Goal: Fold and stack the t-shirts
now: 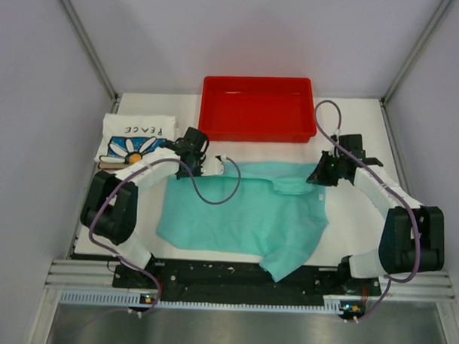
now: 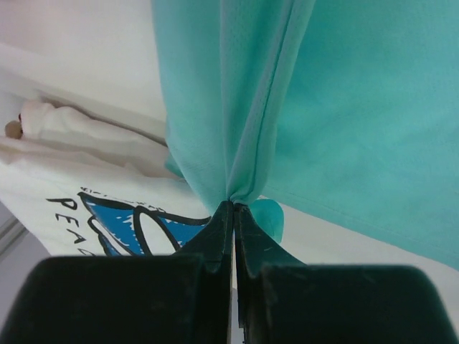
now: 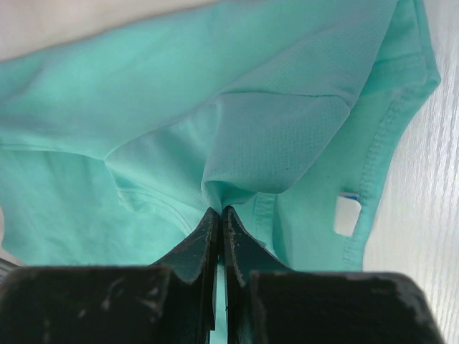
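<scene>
Two grippers, both fully closed on the teal t-shirt (image 1: 243, 210).

Left gripper (image 1: 203, 160): jaws pressed together on a bunched pleat at the shirt's far left corner. The left wrist view shows the cloth gathering to a point right at the tips.

Right gripper (image 1: 324, 174): jaws likewise closed on a pinch of fabric at the far right, by the collar. The right wrist view shows mesh weave, a stitched hem and a small label just beside the tips.

Shirt position: spread on the table (image 1: 349, 214) between the two arms, rumpled rather than flat. One corner trails to the near edge.

Why held so (judgement): a grip at each end of the far edge lets the arms carry that edge together, either to tension the cloth smooth or to bring it over towards the near side for a first fold. A single grip would only drag the shirt askew.

White t-shirt (image 1: 136, 135): lies folded at the far left of the table, daisy print and "PEACE" lettering upward, just beside the left arm. Judged to be the base of the stack, with the teal one to go on top once folded.

Container: red tray (image 1: 259, 81) at far centre, near the teal shirt's far edge. Nothing visible inside it from above, and neither shirt is in it.
</scene>
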